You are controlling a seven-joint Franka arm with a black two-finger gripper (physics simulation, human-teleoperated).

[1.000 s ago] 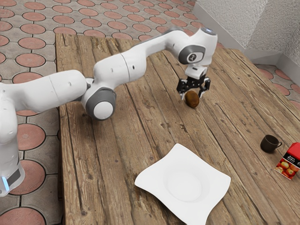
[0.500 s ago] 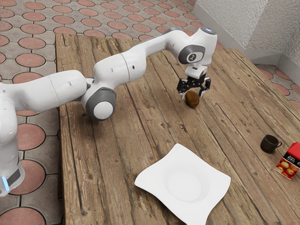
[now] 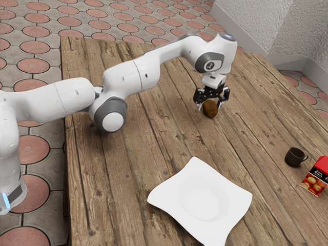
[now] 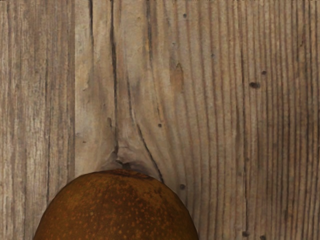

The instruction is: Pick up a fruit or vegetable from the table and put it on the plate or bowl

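The end effector [image 3: 210, 103] pinches the brown kiwi [image 3: 209, 109] on the wooden desk [image 3: 154, 133], well apart from the white plate [image 3: 166, 195].

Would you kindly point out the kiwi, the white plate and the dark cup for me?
kiwi [image 3: 209, 108]: exterior view, middle of its brown skin.
white plate [image 3: 201, 204]: exterior view, its bare centre.
dark cup [image 3: 293, 157]: exterior view, its outer wall.

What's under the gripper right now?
A kiwi, resting on the table. The gripper covers the kiwi's top in the exterior view.
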